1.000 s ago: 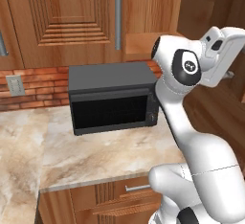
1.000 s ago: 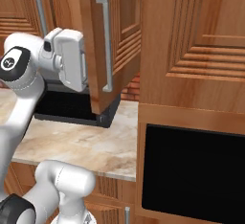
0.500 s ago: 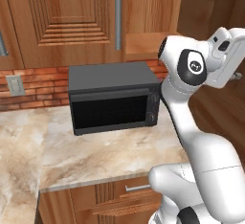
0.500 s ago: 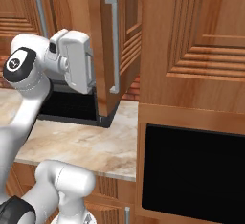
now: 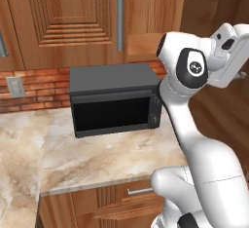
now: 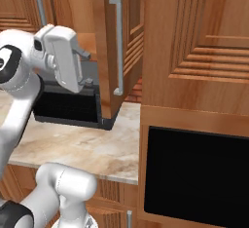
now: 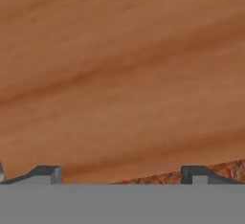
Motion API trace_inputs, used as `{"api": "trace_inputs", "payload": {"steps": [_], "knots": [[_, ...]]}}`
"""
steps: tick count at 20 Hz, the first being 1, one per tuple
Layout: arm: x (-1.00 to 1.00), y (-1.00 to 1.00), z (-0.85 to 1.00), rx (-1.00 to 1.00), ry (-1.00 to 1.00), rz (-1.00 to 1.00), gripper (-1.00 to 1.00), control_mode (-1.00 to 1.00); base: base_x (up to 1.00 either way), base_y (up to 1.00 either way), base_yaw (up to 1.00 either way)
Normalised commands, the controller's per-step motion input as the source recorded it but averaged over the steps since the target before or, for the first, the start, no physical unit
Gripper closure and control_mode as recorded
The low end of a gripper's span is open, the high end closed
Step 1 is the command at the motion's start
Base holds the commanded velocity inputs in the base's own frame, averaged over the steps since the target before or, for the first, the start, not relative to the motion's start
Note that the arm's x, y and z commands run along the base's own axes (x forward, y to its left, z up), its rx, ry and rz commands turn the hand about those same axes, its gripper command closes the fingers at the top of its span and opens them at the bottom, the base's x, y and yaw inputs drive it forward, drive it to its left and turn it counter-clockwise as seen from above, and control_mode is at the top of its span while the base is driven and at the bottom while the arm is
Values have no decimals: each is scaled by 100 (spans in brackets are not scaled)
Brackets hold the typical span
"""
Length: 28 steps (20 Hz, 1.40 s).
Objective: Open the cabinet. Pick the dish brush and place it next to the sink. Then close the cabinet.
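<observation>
With its right door swung out toward the robot, the cabinet (image 6: pixel 114 47) stands part open above the counter, and that door shows edge-on in the right base view, its long silver bar handle (image 6: pixel 117 47) running down the near face. Over in the left base view the cabinet's left door (image 5: pixel 73 20) sits flat and closed, with its own vertical handle (image 5: pixel 120 17) just above the microwave (image 5: pixel 114 104). Right beside the open door comes the gripper (image 6: pixel 86 68), held level with the door's lower half and just above the microwave's top, its fingers pointing at the inner side of the door. Look along the hand and it's plain: the two dark fingertips (image 7: pixel 48 174) stand wide apart with nothing between them, and brown wood grain sits close in front of them, with a strip of red brick (image 7: pixel 225 169) low at one corner. No sign of the dish brush from where the cameras sit, so I cannot tell where it lies. Below the microwave spreads the pale marble counter (image 5: pixel 92 159), and behind it a brick wall carries a grey outlet plate (image 5: pixel 15 86). Right of the open door, past the counter's end, a tall wooden unit holds a black oven front (image 6: pixel 197 173).
</observation>
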Motion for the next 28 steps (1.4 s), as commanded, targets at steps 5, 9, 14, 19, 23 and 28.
{"api": "trace_inputs", "payload": {"steps": [5, 9, 14, 19, 23, 28], "knots": [[-49, 64, 7, 14, -18, 9, -100, -100, 0, 0, 0], [-33, 57, 0, 28, -28, 13, -100, -100, 0, 0, 0], [-23, 53, -1, 33, -31, 16, -100, -100, 0, 0, 0], [-29, 44, 0, 21, -29, 19, -100, -100, 0, 0, 0], [-29, 30, 0, 8, -18, 21, -100, -100, 0, 0, 0], [-54, 30, 27, 2, -7, 28, -100, -100, 0, 0, 0]]}}
